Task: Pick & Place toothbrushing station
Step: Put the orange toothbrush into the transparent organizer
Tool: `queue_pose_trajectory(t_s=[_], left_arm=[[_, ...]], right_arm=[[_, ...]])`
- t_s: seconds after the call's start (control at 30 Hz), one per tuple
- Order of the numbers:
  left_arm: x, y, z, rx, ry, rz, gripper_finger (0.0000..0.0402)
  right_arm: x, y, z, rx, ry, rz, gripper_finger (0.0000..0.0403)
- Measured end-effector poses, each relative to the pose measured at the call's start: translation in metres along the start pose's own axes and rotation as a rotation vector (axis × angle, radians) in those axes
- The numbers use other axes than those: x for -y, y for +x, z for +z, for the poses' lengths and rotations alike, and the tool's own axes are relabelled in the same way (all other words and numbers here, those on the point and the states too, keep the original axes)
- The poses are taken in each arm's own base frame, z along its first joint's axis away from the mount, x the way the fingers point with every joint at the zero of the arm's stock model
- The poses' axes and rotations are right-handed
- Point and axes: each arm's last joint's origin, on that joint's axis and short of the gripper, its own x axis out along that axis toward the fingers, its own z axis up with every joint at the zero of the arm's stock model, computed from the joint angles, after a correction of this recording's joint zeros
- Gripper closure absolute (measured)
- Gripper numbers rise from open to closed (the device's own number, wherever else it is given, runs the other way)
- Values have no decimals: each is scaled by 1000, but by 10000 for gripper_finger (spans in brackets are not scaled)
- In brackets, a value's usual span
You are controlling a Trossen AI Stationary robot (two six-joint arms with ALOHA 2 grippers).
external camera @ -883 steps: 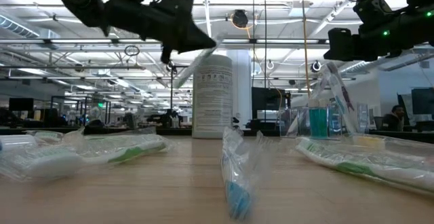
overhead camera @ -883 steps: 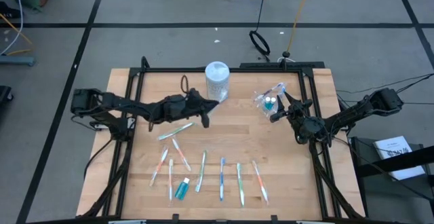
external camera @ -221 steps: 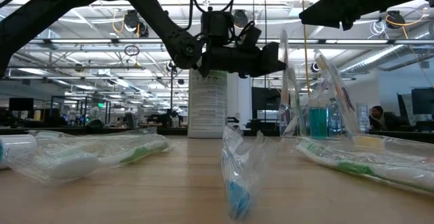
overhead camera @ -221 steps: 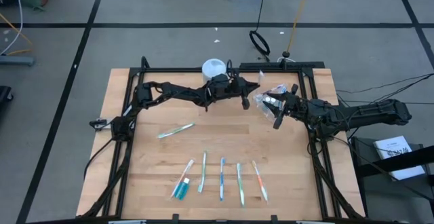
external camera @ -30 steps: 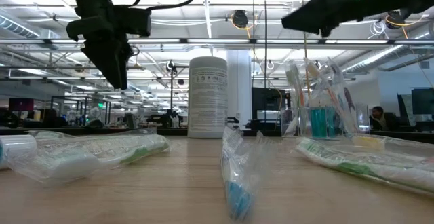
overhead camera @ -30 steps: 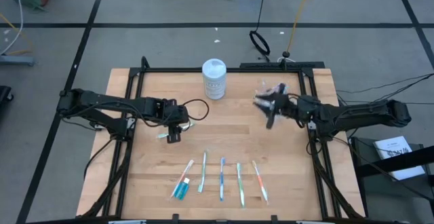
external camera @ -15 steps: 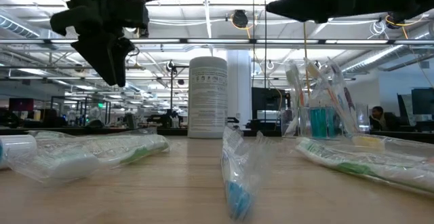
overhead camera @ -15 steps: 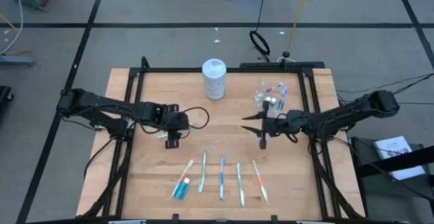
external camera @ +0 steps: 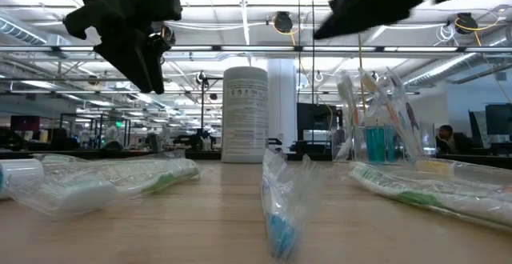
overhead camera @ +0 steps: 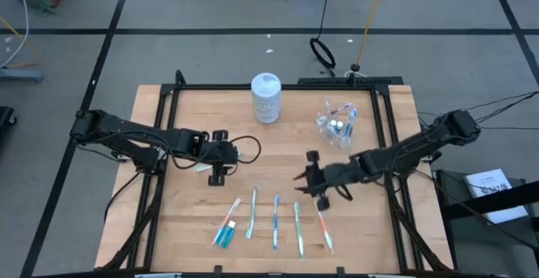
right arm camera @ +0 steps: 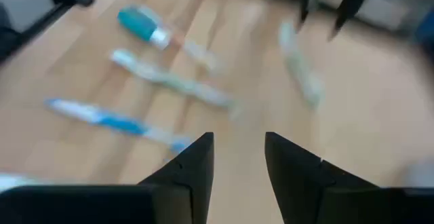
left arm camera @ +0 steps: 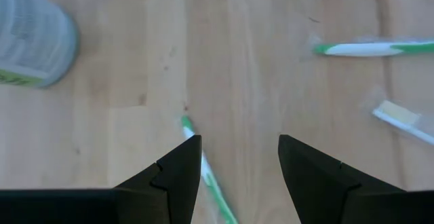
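A green-and-white toothbrush [left arm camera: 207, 173] lies flat on the table, and my left gripper [overhead camera: 218, 171] hangs open just above it, pointing down, touching nothing. My right gripper [overhead camera: 310, 185] hangs open and empty in mid-table, above the far ends of a row of several wrapped toothbrushes [overhead camera: 275, 221]. A teal toothpaste tube [overhead camera: 225, 236] lies at the left end of that row. The clear cup [overhead camera: 337, 125] stands at the far right on its base, holding toothbrushes and teal tubes. In the right wrist view the row [right arm camera: 173, 80] and the tube [right arm camera: 139, 22] lie ahead of the open fingers.
A tall white canister [overhead camera: 266, 98] stands upright at the table's far middle. A black frame [overhead camera: 278, 87] runs round the tabletop. Bare wood lies between the two grippers and between the cup and the row.
My right gripper has swung away from the cup, toward the near edge and the left, coming down over the row of toothbrushes with its fingers still open. My left gripper has shifted to the left and toward the near edge, above the green toothbrush.
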Motion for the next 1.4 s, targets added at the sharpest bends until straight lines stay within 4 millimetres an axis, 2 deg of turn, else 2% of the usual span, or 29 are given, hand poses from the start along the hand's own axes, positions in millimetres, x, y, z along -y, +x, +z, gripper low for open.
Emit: queue_pose_trajectory(t_s=[0.1,0.27,0.33,0.47,0.73,0.9,1.1,1.4], left_arm=[[-1,0,1,5,-16,35,199],[-1,0,1,6,-37,49,199],[-1,0,2,18,-45,50,199],[-2,0,6,59,-105,49,199],[-2,-1,10,106,-110,45,199],[-2,-1,14,148,-56,50,199],[-3,-2,18,188,-46,53,199],[-3,-2,20,209,-51,53,199]], right_arm=[[-16,-7,-12,-180,300,49,277],[-39,-17,-35,-486,958,44,277],[-46,-17,-43,-531,1054,32,277],[-55,-14,-49,-481,1072,90,277],[-63,-15,-81,-547,1137,47,277],[-69,-11,-88,-407,1211,135,277],[-76,-1,-114,-426,1137,120,277],[-85,18,-117,-351,1073,179,278]])
